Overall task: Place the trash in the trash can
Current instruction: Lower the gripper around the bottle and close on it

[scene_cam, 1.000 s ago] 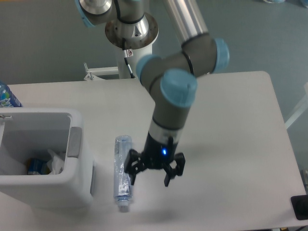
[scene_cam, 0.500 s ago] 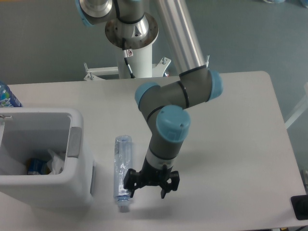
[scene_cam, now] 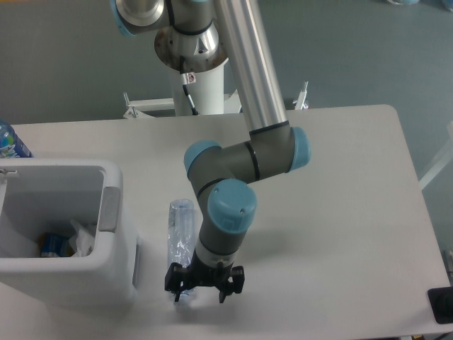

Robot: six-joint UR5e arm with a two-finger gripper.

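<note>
Seeing our black two-finger gripper (scene_cam: 204, 283) low over white table (scene_cam: 340, 212), fingers spread apart, left one above cap end of slim clear plastic bottle (scene_cam: 180, 237). Bottle lies flat on table, lengthwise toward us, just beside boxy white plastic bin (scene_cam: 113, 276) with grey tab (scene_cam: 108, 209) on right rim. We cannot tell if fingers touch bottle. Crumpled white wrapper (scene_cam: 81, 237) sits inside bin, next to blue-and-orange scrap. Blue bottle with blue-green label (scene_cam: 8, 142) stands at far left edge, behind bin.
</note>
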